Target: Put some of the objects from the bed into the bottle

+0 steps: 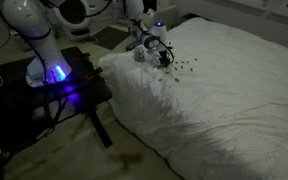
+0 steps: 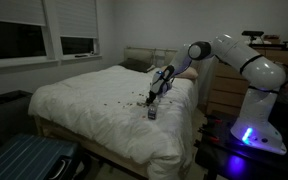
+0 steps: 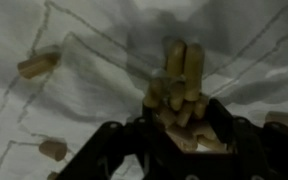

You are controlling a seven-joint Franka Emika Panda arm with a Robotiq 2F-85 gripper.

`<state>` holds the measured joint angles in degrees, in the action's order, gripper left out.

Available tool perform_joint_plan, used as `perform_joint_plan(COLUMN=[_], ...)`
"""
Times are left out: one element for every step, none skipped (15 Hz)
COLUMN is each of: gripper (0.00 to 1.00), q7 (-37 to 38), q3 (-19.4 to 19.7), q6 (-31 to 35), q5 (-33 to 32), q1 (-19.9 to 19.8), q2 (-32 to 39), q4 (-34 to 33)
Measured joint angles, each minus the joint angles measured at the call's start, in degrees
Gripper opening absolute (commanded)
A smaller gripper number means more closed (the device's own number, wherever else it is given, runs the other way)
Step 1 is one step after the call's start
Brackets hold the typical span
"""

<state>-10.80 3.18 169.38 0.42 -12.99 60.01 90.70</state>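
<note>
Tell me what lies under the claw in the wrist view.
A cluster of tan pellet-shaped bits shows over the wrinkled white duvet, between the fingers of the claw; whatever lies beneath that cluster is hidden.

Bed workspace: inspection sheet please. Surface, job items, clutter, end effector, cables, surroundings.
surface: large bed with wrinkled white duvet, soft and uneven.
job's things: tiny tan bits scattered loosely on the duvet; small squat pale grey-white bottle standing beside the scatter.
clutter: nothing seen.
end effector: down at the duvet, several bits bunched between its fingers; clamped or not, cannot tell.
cables: black cable along the arm; area by the base is too dark.
surroundings: white robot base with blue light on a dark side table; window with blinds; wooden dresser.
</note>
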Motion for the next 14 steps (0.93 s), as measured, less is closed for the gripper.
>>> perform_joint_plan(gripper=[0.22,0.15,0.07,0.01,0.0,0.0,0.0,0.02,0.01,0.01,0.02,0.02,0.01,0.01], q7=[0.0,0.0,0.0,0.0,0.0,0.0,0.0,0.0,0.0,0.0,0.0,0.0,-0.1,-0.3], q3=[0.0,0.1,0.1,0.3,0.4,0.6,0.8,1.0,1.2,1.4,1.6,1.7,1.7,1.5], q6=[0.0,0.0,0.0,0.0,0.0,0.0,0.0,0.0,0.0,0.0,0.0,0.0,0.0,0.0], q5=[0.0,0.0,0.0,0.0,0.0,0.0,0.0,0.0,0.0,0.0,0.0,0.0,0.0,-0.1], q1=[0.0,0.0,0.0,0.0,0.0,0.0,0.0,0.0,0.0,0.0,0.0,0.0,0.0,-0.1], q2=[0.0,0.0,0.0,0.0,0.0,0.0,-0.1,-0.1,-0.3,-0.4,-0.6,-0.9,-1.4,-2.2], q4=[-0.1,-0.2,-0.3,-0.4,-0.5,-0.6,-0.7,-0.7,-0.7,-0.7,-0.7,-0.4,0.2,1.1])
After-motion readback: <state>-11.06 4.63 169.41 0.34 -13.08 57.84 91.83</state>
